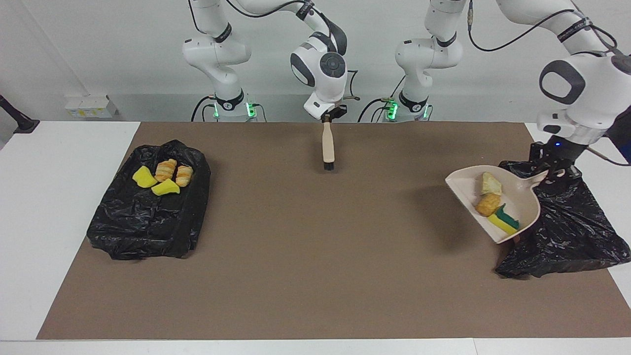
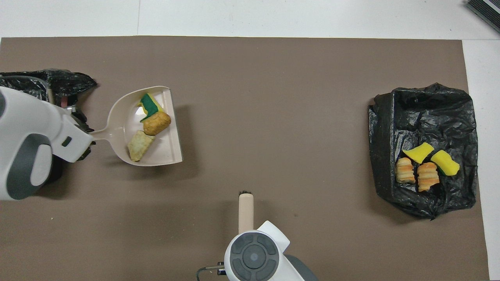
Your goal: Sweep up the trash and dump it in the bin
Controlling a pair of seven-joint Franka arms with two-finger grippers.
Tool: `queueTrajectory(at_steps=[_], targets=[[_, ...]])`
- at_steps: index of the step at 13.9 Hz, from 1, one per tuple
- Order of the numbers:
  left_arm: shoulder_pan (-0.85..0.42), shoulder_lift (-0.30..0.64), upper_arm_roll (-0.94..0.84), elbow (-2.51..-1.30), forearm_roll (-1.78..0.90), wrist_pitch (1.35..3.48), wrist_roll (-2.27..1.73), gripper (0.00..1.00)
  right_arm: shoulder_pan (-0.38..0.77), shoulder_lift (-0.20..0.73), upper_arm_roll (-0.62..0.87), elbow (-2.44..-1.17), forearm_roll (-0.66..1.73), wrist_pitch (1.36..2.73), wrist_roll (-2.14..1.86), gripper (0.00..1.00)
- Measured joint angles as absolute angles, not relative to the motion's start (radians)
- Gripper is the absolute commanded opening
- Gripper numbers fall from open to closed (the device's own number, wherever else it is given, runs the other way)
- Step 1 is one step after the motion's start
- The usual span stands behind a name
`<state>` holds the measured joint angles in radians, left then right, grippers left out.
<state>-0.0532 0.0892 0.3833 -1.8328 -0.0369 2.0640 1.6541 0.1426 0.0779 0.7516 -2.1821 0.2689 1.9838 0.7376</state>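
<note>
Carrying: we judge the step to be the haul to the bin; the left gripper (image 1: 556, 173) is clamped on the handle of the dustpan (image 1: 520, 197), which hangs raised and tilted just beside it, over the edge of the bin bag (image 1: 567, 227) below the gripper
Load: three bits of trash (image 1: 490, 202) in the pan, a pale chunk, a tan-orange bread-like lump, a green-and-yellow sponge piece
Next: we reckon the pan must come fully over the bag's mouth, then tip lip-down; light lumps may roll out early
Brush: the right gripper (image 1: 327, 120) is clenched on the brush (image 1: 328, 148), hanging bristles-down under it, over the mat (image 1: 315, 256); that arm is lowering it
Other bag (image 1: 148, 217): well apart toward the right arm's end, with four more lumps (image 1: 165, 178), yellow sponge and ridged bread
Textures: pan smooth beige plastic, scoop-shaped; bags crinkled glossy black film; brush pale wood, dark bristles
</note>
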Motion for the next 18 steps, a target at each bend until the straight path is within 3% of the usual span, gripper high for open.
queueTrajectory(at_steps=[5, 7, 13, 15, 18], targets=[[-0.011, 0.221, 0.489, -1.651, 0.048, 2.07, 1.79, 0.0, 0.147, 0.107, 0.752, -2.191, 0.251, 2.01, 0.738, 0.0], [0.02, 0.262, 0.489, -1.601, 0.136, 2.107, 1.82, 0.0, 0.149, 0.107, 0.752, -2.199, 0.251, 2.029, 0.739, 0.1], [0.018, 0.291, 0.468, -1.591, 0.505, 2.153, 1.824, 0.0, 0.148, 0.114, 0.749, -2.204, 0.251, 2.073, 0.74, 0.15], [0.018, 0.291, 0.466, -1.592, 0.583, 2.149, 1.827, 0.0, 0.148, 0.115, 0.749, -2.205, 0.251, 2.082, 0.74, 0.26], [0.018, 0.289, 0.447, -1.591, 0.697, 2.123, 1.827, 0.0, 0.146, 0.116, 0.749, -2.206, 0.251, 2.083, 0.74, 0.64]])
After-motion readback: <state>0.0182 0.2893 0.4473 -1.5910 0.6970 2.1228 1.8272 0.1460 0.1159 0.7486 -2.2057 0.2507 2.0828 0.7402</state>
